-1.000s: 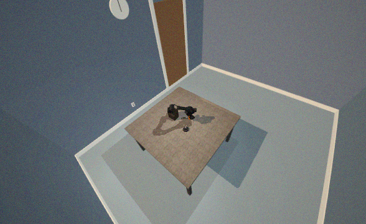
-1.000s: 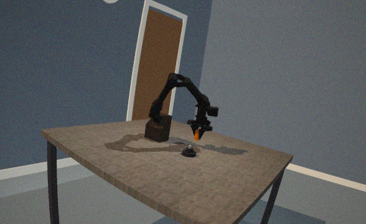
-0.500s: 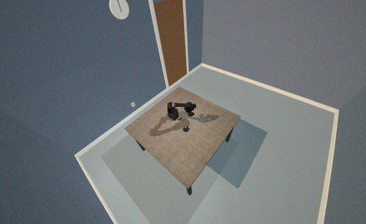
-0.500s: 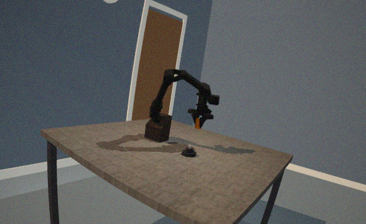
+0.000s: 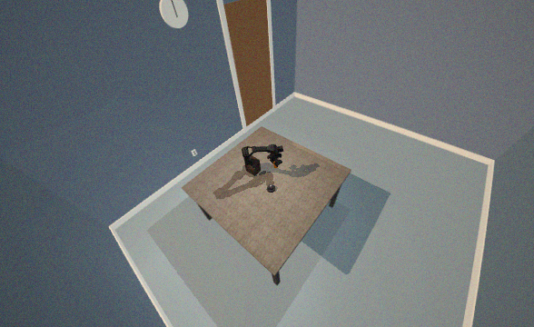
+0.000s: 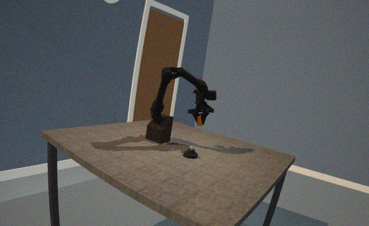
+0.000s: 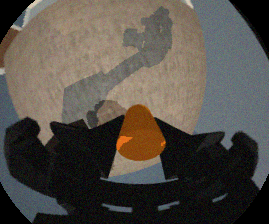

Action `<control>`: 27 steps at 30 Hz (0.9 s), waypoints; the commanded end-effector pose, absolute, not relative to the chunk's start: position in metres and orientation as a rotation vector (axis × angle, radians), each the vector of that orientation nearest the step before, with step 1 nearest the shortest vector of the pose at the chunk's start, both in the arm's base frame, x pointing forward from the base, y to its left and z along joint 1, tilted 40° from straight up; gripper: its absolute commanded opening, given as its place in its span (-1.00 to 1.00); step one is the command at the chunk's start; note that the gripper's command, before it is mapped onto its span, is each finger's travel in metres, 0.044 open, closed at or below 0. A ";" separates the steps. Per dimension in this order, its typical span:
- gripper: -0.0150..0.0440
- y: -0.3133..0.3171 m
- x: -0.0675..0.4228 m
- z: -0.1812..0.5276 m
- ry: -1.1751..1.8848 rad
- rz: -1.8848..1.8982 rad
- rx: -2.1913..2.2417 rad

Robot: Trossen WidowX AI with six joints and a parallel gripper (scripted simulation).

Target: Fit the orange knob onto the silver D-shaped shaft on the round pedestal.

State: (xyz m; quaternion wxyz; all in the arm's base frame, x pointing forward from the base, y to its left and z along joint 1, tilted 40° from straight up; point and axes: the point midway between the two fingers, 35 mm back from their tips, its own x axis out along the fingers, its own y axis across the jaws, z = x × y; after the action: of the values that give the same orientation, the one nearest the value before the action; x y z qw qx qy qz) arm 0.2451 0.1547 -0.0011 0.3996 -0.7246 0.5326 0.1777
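In your exterior view, the arm's base block (image 6: 159,132) sits left of center on the table (image 6: 203,194). Just right of it, lower in the frame, you see the round pedestal (image 6: 190,154) with its silver shaft (image 6: 191,147). Upper right of that, well above the tabletop, your gripper (image 6: 200,119) is clamped on the orange knob (image 6: 199,120).

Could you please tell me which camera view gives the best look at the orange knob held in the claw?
The wrist view: the orange tapered knob fills the centre, gripped in the black claw. The exterior view shows it only as a small orange sliver raised above the brown table. The top view reduces it to a speck.
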 end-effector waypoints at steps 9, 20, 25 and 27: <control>-0.49 0.175 0.234 0.017 1.076 0.309 -1.969; -0.49 0.192 0.223 0.031 0.835 0.184 -2.070; -0.49 0.201 0.218 0.039 0.693 0.112 -2.117; -0.49 0.204 0.216 0.041 0.648 0.090 -2.130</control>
State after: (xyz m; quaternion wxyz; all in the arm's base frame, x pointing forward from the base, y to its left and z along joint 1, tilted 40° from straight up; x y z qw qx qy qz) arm 0.2195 0.1979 0.0363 0.4369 -0.8476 0.2965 0.0531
